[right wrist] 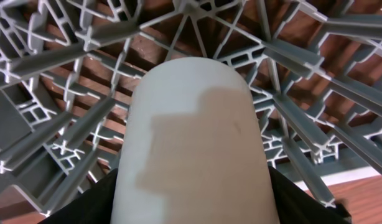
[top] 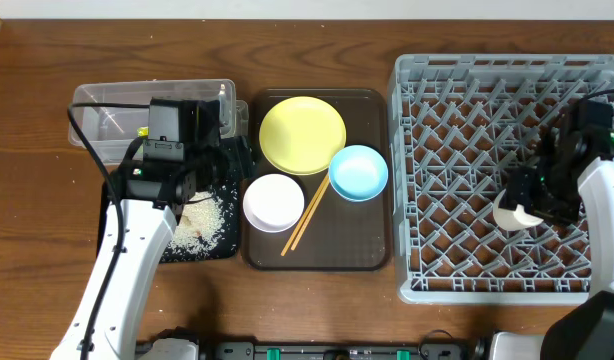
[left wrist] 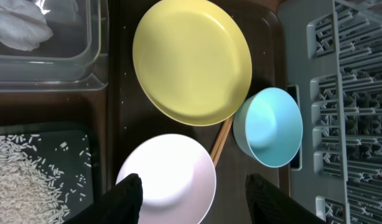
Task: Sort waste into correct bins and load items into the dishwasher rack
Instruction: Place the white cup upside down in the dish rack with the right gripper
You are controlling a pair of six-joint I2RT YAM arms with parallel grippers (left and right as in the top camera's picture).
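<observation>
Wood-grain tabletop [top: 317, 45] carries everything. Right end effector [top: 527, 203] is clamped across the small white cup [right wrist: 191, 137], over the lattice of the dishwasher rack [top: 457, 120], right of its middle. I judge the cup light, rigid and slick, best held across its wall. Pegs crowd all round, so free room is mostly upward. Left end effector [left wrist: 194, 193] is part open and empty above the white bowl [left wrist: 169, 177]

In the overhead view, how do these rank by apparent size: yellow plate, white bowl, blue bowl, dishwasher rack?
1. dishwasher rack
2. yellow plate
3. white bowl and blue bowl: they look about equal, so I do not rank them.
</observation>
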